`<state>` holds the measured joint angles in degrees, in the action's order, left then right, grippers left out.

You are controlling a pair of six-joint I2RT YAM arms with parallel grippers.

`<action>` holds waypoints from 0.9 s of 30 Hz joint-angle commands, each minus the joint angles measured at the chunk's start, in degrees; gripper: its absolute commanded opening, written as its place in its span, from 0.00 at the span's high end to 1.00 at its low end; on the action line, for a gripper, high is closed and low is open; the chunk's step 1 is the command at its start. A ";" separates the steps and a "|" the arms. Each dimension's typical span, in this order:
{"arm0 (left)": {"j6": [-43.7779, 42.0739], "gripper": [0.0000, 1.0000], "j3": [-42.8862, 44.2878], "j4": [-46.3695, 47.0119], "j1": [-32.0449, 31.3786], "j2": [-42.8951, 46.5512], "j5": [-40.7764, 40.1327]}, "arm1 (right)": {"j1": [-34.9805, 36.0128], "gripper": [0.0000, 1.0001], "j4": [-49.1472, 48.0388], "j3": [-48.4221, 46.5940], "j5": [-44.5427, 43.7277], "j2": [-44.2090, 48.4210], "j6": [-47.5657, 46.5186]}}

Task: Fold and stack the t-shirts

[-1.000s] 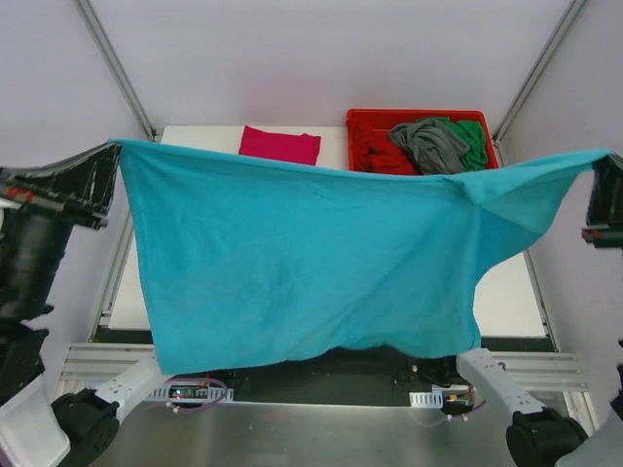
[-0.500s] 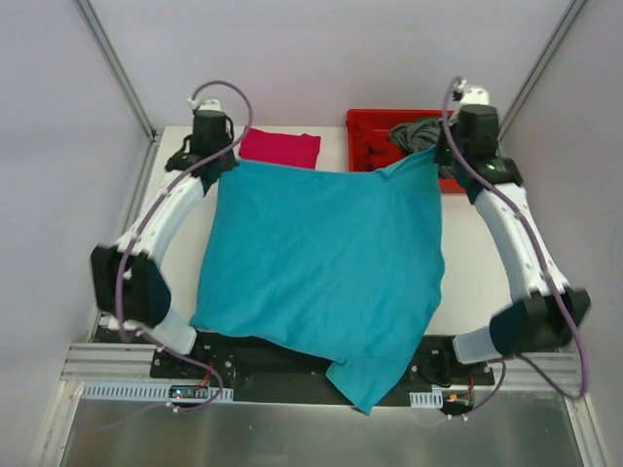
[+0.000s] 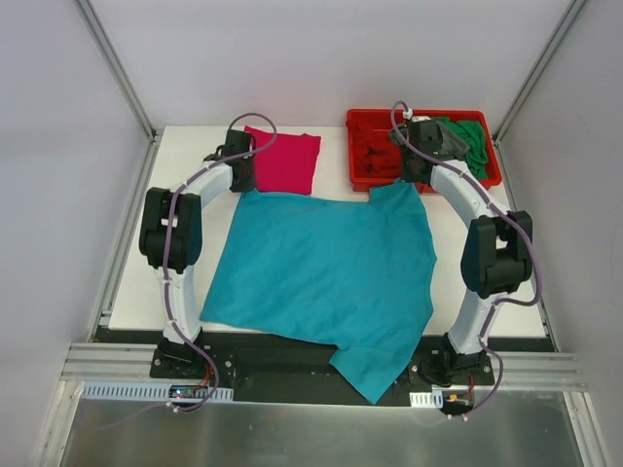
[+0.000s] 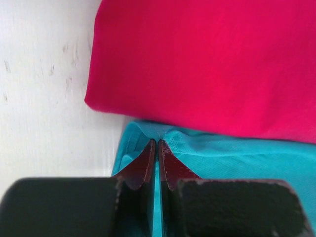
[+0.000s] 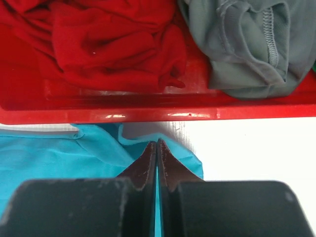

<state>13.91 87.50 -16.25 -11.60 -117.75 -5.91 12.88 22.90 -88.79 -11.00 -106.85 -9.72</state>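
Found left gripper [image 4: 157, 143] pinched tight on teal t-shirt [image 3: 331, 263] corner, folded magenta t-shirt [image 4: 207, 64] just ahead of tips. Found right gripper [image 5: 157, 143] pinching opposite corner, cloth spread flat behind both. Just ahead, red tray [image 5: 148, 116] holding crumpled red t-shirt [image 5: 108, 44], grey t-shirt [image 5: 242, 44], green t-shirt [image 3: 474, 136].

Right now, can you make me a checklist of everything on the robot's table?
Surface: white table, partly covered by cloth.
Job's things: teal shirt spread flat, one corner hanging over the near edge; pink shirt folded behind it, touching; red shirt, grey shirt and green shirt bunched in the red tray.
Clutter: nothing seen.
Grippers: left gripper and right gripper both shut on the teal shirt's far corners.
Cables: purple cables run along both arms.
Surroundings: pale walls, metal frame bars.
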 commanded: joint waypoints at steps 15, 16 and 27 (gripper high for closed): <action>7.00 1.00 -15.86 6.93 2.10 14.30 5.82 | 5.22 1.00 2.24 18.29 -4.99 20.70 8.56; 7.88 1.00 -16.83 7.11 2.19 15.09 5.82 | 5.57 1.00 2.50 20.13 -5.25 22.19 9.01; 12.63 1.00 -26.15 9.66 2.81 23.62 4.25 | 13.04 0.99 8.30 33.76 -11.58 36.78 14.81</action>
<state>23.99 63.05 -8.88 -9.63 -98.30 -0.56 23.88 27.53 -57.93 -18.00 -76.01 1.39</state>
